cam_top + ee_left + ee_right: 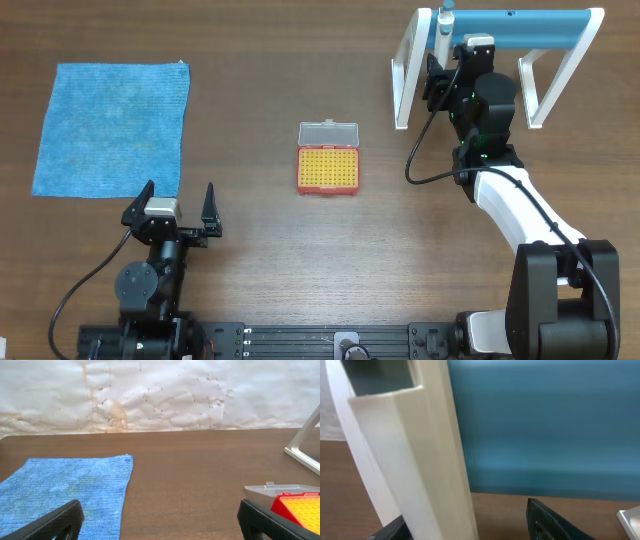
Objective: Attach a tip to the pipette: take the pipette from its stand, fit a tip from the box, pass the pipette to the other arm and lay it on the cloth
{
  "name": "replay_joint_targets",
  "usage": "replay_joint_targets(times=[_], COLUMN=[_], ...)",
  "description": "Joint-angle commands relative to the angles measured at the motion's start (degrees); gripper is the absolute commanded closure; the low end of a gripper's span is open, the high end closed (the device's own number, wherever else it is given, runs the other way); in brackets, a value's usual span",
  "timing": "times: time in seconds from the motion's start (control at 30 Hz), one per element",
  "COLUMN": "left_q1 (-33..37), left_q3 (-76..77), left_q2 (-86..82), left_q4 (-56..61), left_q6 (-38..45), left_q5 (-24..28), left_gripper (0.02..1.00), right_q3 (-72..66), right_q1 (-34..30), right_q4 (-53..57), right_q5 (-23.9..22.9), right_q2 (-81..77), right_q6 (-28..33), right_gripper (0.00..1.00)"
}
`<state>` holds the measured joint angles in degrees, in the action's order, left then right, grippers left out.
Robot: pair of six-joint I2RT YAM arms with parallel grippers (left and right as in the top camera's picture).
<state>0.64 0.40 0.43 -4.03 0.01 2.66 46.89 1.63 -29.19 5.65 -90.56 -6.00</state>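
While the left hand (179, 192) gapes empty, the right hand (439, 78) is open at the stand (535, 26).

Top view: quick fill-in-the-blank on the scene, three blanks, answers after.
1. The tip box stands with its lid ___.
2. The cloth is ___ in colour.
3. The left gripper, fingers spread, holds ___.
Missing words: open; blue; nothing.
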Motion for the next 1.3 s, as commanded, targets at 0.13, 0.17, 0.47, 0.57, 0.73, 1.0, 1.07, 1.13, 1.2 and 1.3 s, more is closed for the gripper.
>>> replay_joint_targets(times=[0.13, 0.17, 0.47, 0.57, 0.73, 1.0, 1.07, 1.13, 1.2, 1.3], left_q1=[-0.28, -0.28, -0.28, -0.28, -0.28, -0.28, -0.28, -0.28, -0.28, -0.28], left_q3=[-0.09, -0.09, -0.09, -0.09, -0.09, -0.09, -0.09, -0.09, -0.09, -0.09], left_q2=[0.04, 0.04, 0.04, 0.04, 0.04, 0.04, 0.04, 0.04, 0.04, 0.04], left_q4=[-0.33, -0.33, -0.33, -0.33, -0.33, -0.33, -0.33, -0.33, -0.33, -0.33], left_q6=[0.72, 0.70, 0.72, 0.70, 0.70, 0.70, 0.72, 0.72, 0.72, 0.70], left_q5=[0.83, 0.83, 0.83, 0.83, 0.83, 0.83, 0.85, 0.85, 0.85, 0.83], left_gripper=[0.020, 0.020, 0.020, 0.020, 0.020, 0.020, 0.020, 0.020, 0.020, 0.018], right_q3=[1.25, 1.25, 1.25, 1.25, 1.25, 1.25, 1.25, 1.25, 1.25, 1.25], right_q1=[0.35, 0.35, 0.83, 0.94, 0.98, 0.98, 0.98, 0.98, 0.98, 0.98], right_q4=[-0.50, -0.50, -0.52, -0.50, -0.48, 0.44, 0.96, 1.53, 1.99, 2.14], right_q5=[-0.72, -0.72, -0.50, -0.50, -0.50, -0.50, -0.52, -0.52, -0.52, -0.50], right_q2=[-0.79, -0.79, -0.76, -0.70, 0.48, 3.30, 3.87, 4.50, 5.31, 6.82], right_q6=[-0.46, -0.46, -1.11, -1.11, -1.07, -1.05, -1.05, -1.03, -1.05, -1.03], right_gripper=[0.494, 0.535, 0.781, 0.814, 0.866, 0.897, 0.908, 0.917, 0.921, 0.921])
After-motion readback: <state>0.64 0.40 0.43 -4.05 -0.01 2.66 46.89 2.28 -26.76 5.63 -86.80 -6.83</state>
